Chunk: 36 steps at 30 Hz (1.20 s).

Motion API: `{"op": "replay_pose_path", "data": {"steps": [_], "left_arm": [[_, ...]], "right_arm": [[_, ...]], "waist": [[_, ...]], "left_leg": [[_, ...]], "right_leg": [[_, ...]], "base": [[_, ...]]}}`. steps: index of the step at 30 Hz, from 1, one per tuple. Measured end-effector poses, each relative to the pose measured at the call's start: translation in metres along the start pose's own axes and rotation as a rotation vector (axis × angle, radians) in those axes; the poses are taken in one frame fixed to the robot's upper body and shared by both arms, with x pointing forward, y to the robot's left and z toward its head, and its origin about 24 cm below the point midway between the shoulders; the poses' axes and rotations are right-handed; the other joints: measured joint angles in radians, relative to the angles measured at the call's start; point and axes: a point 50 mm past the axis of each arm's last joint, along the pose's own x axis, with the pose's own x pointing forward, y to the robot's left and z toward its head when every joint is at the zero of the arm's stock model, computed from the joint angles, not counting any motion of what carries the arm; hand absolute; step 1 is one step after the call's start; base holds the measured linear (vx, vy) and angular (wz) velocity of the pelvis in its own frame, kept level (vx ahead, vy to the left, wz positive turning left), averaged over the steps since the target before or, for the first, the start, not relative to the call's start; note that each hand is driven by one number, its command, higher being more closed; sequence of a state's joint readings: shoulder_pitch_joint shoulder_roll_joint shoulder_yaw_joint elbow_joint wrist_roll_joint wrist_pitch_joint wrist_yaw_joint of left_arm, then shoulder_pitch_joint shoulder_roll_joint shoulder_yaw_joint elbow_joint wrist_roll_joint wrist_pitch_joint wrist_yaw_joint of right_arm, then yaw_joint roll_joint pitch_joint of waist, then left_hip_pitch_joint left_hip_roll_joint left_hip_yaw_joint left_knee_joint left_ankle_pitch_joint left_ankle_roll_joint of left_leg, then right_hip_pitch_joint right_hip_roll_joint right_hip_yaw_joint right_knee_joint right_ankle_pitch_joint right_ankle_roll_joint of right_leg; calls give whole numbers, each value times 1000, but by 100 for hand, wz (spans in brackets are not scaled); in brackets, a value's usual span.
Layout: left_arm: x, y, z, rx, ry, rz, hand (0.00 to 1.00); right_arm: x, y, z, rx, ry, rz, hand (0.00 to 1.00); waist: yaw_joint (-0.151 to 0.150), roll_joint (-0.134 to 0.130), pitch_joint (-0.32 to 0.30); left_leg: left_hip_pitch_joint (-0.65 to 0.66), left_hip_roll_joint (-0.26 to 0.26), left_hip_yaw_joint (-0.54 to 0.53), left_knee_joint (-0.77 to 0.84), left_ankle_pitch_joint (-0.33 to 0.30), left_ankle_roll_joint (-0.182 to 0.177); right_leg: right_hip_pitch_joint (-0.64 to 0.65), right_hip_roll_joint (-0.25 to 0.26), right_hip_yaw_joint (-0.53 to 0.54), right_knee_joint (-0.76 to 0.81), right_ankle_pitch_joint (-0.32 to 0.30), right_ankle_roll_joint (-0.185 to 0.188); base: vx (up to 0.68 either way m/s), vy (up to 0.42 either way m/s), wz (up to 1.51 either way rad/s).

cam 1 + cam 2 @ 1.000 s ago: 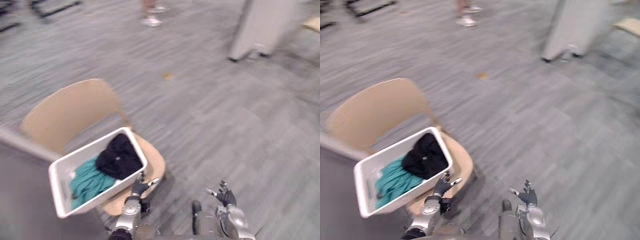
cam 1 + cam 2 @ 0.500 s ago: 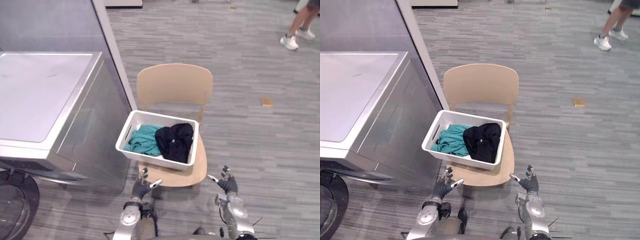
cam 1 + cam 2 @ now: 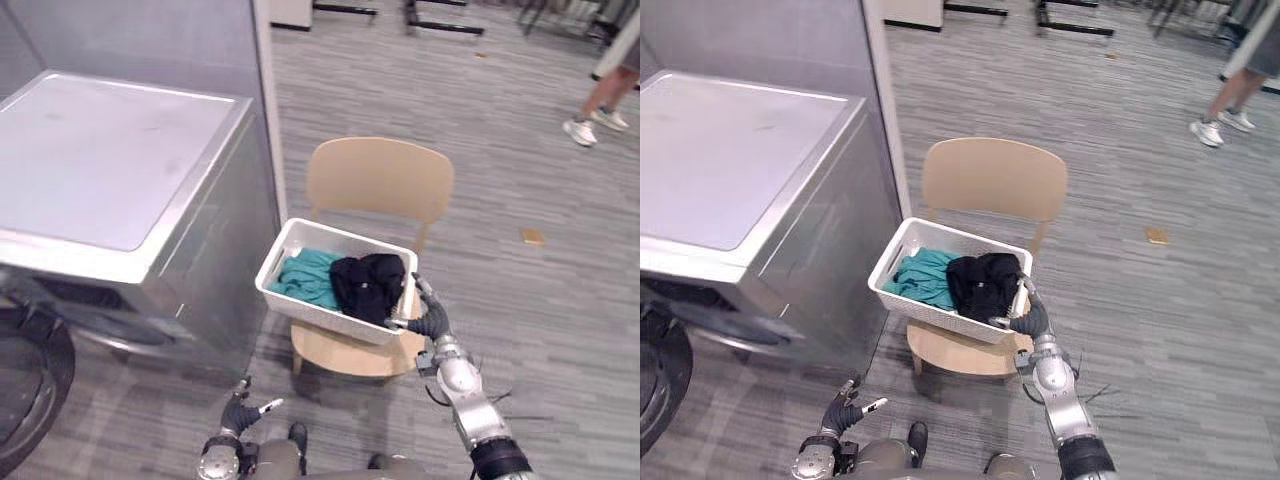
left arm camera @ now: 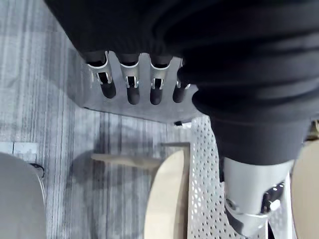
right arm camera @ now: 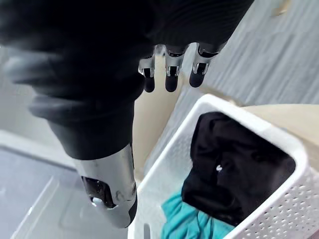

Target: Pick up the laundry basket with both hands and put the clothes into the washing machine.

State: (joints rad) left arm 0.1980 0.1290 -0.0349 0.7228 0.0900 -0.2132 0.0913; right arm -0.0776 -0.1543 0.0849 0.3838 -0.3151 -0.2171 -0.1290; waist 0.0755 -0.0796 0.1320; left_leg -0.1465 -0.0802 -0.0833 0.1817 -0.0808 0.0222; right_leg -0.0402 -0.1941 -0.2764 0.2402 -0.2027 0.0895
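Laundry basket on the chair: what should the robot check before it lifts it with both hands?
1. The laundry basket rests on the chair: ok.
2. The teal garment and black garment lie inside it: ok.
3. The right hand is at the basket's right end, open: ok.
4. The left hand is at the basket's left end: not ok; it hangs low, apart from the basket.
5. The washing machine door is open: cannot tell.
6. The person is well away: ok.

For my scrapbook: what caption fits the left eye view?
Right hand at the laundry basket on a tan chair beside the washing machine.
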Motion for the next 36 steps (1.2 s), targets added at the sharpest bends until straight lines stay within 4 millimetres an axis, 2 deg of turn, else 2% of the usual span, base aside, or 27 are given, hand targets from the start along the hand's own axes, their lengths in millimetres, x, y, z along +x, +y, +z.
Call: {"op": "replay_pose_path", "data": {"steps": [1, 3, 5, 7, 9, 10, 12, 14, 15, 17, 23, 25, 28, 31, 32, 36], "left_arm": [[2, 1, 0, -1, 2, 7, 0], [4, 0, 2, -4, 1, 8, 0], [4, 0, 3, -21, -3, 25, 0], [6, 3, 6, -41, -19, 49, 0], [12, 4, 20, -50, -67, 56, 0], [13, 4, 22, -53, -74, 60, 0], [16, 5, 31, -64, -108, 78, 0], [18, 5, 35, -68, -116, 83, 0], [18, 6, 34, -82, -114, 96, 0], [19, 7, 35, -82, -119, 99, 0], [23, 2, 45, -88, -151, 96, 0], [27, -2, 54, -83, -177, 76, 0], [29, -8, 65, -81, -216, 60, 0], [31, -12, 75, -92, -248, 38, 0], [32, -15, 80, -92, -264, 29, 0], [34, -22, 97, -91, -323, -5, 0]], "right_arm": [[8, 0, 6, -50, -28, 27, 0], [18, 2, 11, -108, -48, 61, 0], [28, 5, 12, -160, -48, 103, 0], [41, 2, 18, -209, -54, 117, 0], [65, -10, 33, -271, -77, 95, 0], [73, -14, 40, -290, -87, 85, 0], [95, -34, 60, -350, -101, 24, 0], [105, -48, 70, -395, -106, -18, 0], [112, -57, 81, -440, -126, -36, 0], [120, -69, 95, -478, -143, -73, 0], [137, -121, 130, -627, -130, -235, 0], [138, -138, 133, -674, -95, -292, 0], [139, -151, 139, -716, -76, -341, 0], [137, -162, 141, -773, -73, -358, 0], [136, -167, 141, -801, -75, -374, 100], [134, -174, 153, -842, -138, -417, 100]], "waist": [[14, 6, 5], [21, 17, 12], [23, 26, 22], [30, 32, 56], [55, 37, 117], [56, 42, 126], [86, 58, 179], [111, 65, 201], [117, 72, 208], [123, 78, 235], [142, 127, 305], [165, 137, 314], [190, 148, 321], [198, 165, 329], [213, 168, 331], [213, 172, 333]], "left_leg": [[-16, -3, -17, -1, 8, 4], [-37, -11, -42, -15, 27, 6], [-60, -25, -86, -34, 59, 6], [-81, -33, -132, -48, 84, 3], [-111, -37, -183, -78, 130, -16], [-127, -33, -197, -88, 140, -19], [-154, -20, -230, -117, 171, -40], [-170, -14, -243, -129, 185, -53], [-186, -6, -252, -153, 205, -58], [-197, -3, -264, -168, 227, -69], [-258, 45, -308, -276, 297, -85], [-301, 55, -324, -276, 304, -94], [-353, 63, -344, -276, 321, -106], [-388, 66, -369, -276, 325, -111], [-406, 67, -377, -276, 329, -117], [-444, 69, -385, -276, 330, -118]], "right_leg": [[2, 3, -19, -26, 14, 10], [5, 4, -42, -48, 29, 25], [8, 7, -71, -82, 47, 22], [17, 13, -82, -111, 53, 19], [4, 22, -103, -122, 58, 13], [-9, 28, -115, -122, 61, 8], [-35, 41, -131, -121, 71, -7], [-52, 47, -135, -121, 71, -7], [-74, 54, -136, -120, 74, -13], [-89, 57, -139, -120, 74, -13], [-183, 95, -163, -118, 78, -20], [-227, 106, -166, -111, 81, -25], [-281, 113, -181, -89, 75, -32], [-319, 116, -190, -68, 68, -39], [-344, 115, -188, -54, 65, -41], [-404, 107, -186, 2, 37, -42]], "base": [[68, -19, 39], [66, -23, 38], [80, -38, 66], [66, -52, 84], [10, -60, 85], [-12, -68, 72], [-44, -51, 48], [-64, -24, 28], [-59, -22, 21], [-72, -15, 14], [-117, -22, 10], [-106, -11, 8], [-50, -16, 10], [-27, -41, 9], [-26, -50, -2], [-17, -44, 1]]}}
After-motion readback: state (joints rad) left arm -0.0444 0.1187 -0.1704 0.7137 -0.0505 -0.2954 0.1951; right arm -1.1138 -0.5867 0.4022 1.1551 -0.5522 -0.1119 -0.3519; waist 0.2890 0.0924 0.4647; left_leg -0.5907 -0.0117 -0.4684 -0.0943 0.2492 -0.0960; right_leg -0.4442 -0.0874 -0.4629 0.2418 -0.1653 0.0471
